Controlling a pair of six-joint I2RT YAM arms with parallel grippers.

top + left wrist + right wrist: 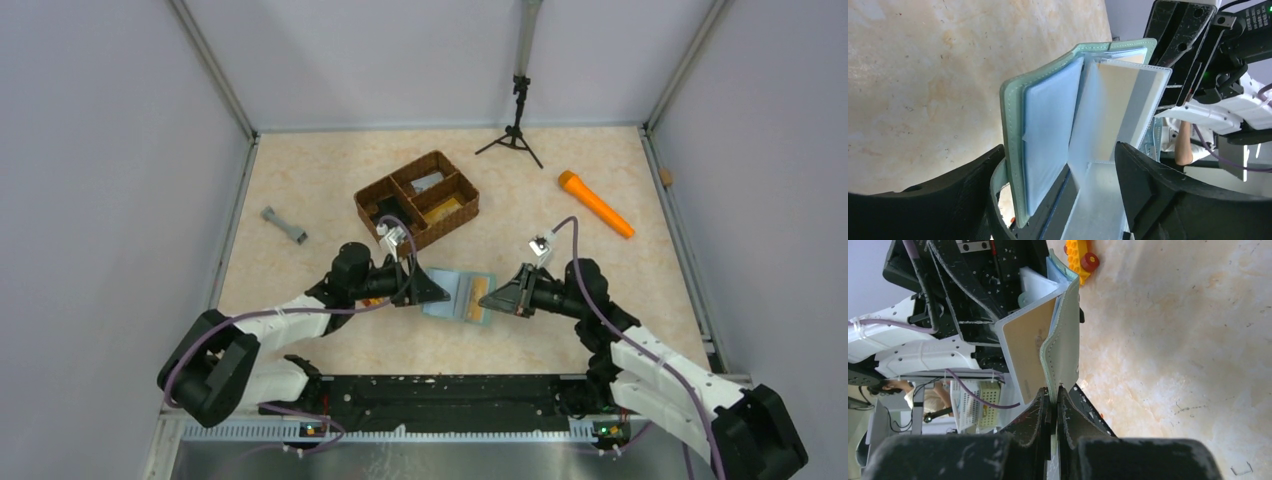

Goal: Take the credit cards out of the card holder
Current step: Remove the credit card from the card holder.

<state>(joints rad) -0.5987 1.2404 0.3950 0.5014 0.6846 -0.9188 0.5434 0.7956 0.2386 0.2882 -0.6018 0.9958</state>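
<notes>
Right claw (1053, 392) pinched shut on cover edge of grey-green folding card holder (1066, 347), near mid-table; my left claw (1059, 150) apart, straddling clear pockets (1048, 130). Risk: tugging tan credit card (1026, 340) twists holder out of pinch.

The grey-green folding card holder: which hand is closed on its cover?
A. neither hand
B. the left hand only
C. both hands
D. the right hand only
D: the right hand is shut on the edge of the cover of the grey-green folding card holder, while the left hand stands open with the pale blue pockets between its fingers.
</notes>
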